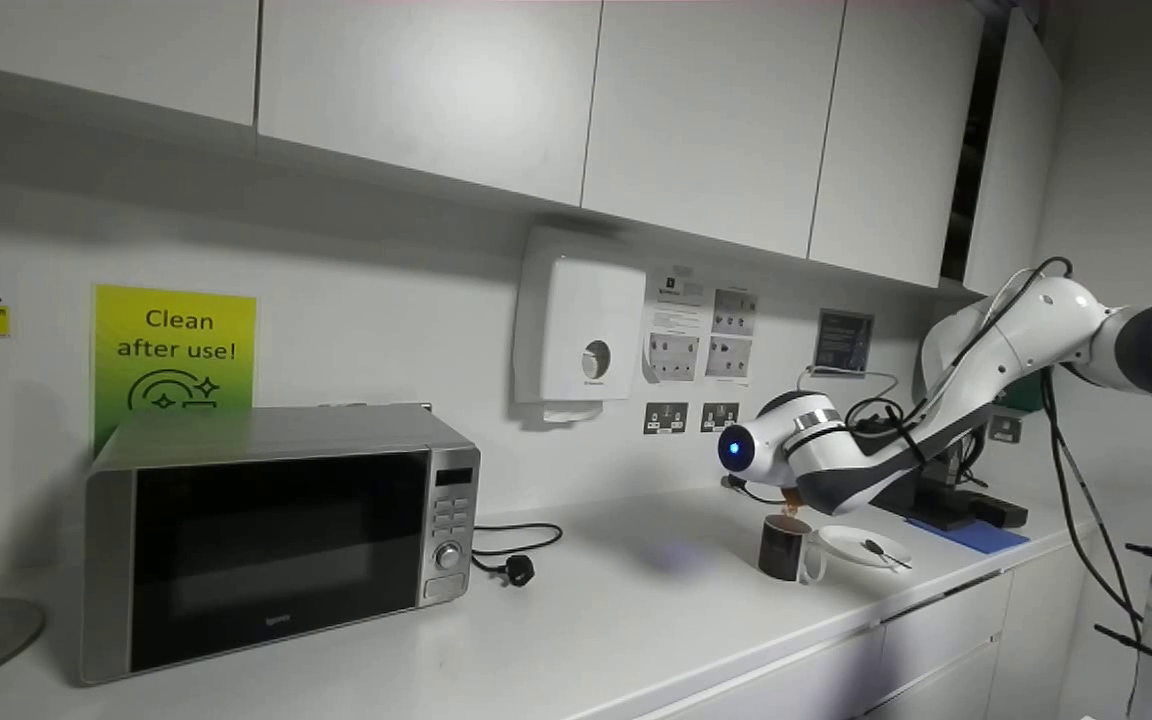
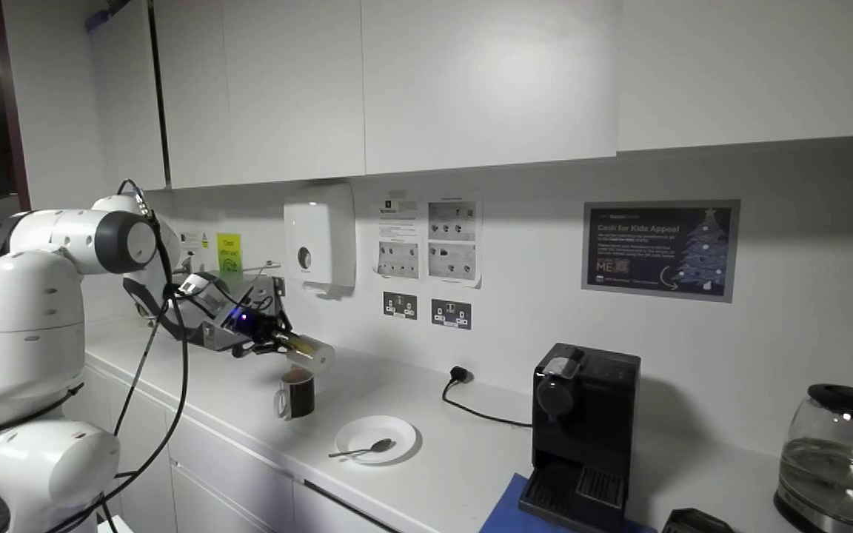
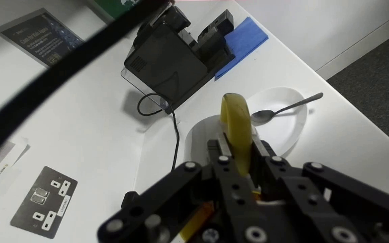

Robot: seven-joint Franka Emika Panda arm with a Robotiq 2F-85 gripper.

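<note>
My gripper (image 3: 237, 143) is shut on the yellow handle (image 3: 240, 121) of a pale cup (image 3: 199, 138). In an exterior view the cup (image 2: 315, 355) lies tipped over on its side, in the air just above a dark mug (image 2: 300, 394). An orange-brown patch (image 1: 792, 498) shows between the arm and the mug's rim; whether it is liquid I cannot tell. The mug (image 1: 781, 550) stands upright on the counter, its white handle outward, and is hidden in the wrist view. Beside it sits a white plate (image 2: 360, 435) with a metal spoon (image 2: 380, 446) on it.
A black coffee machine (image 2: 589, 414) stands on blue cloth (image 3: 245, 40), with its cable (image 3: 177, 135) along the wall. A glass kettle (image 2: 830, 474) is beyond it. The microwave (image 1: 281, 550), a loose plug (image 1: 519, 570) and a towel dispenser (image 1: 581, 330) are also around. Cupboards (image 2: 486, 81) hang overhead.
</note>
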